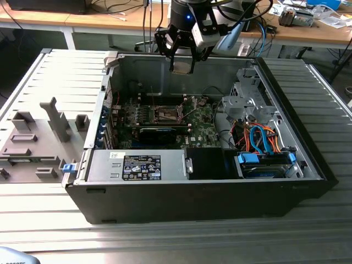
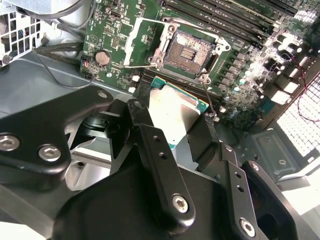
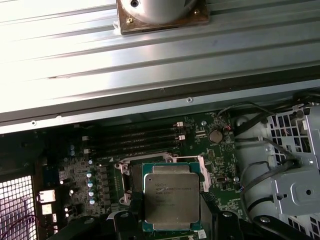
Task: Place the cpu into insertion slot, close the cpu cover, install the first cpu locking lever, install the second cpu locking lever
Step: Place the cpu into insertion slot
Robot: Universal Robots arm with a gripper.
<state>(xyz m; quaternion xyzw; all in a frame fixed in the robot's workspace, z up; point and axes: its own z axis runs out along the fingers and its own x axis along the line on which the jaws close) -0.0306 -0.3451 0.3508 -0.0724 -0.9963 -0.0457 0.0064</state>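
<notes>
The hand (image 2: pixel 172 115) is closed on the chip (image 3: pixel 171 197), gripping two opposite edges. It hangs above the open socket (image 2: pixel 189 50) on the green board (image 2: pixel 117 30).

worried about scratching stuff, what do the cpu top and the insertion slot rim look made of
The cpu: top looks like matte silvery-grey metal, dull even sheen; its edge looks like green circuit board. The insertion slot: rim appears bright bare metal, judging by sharp glints.
</notes>
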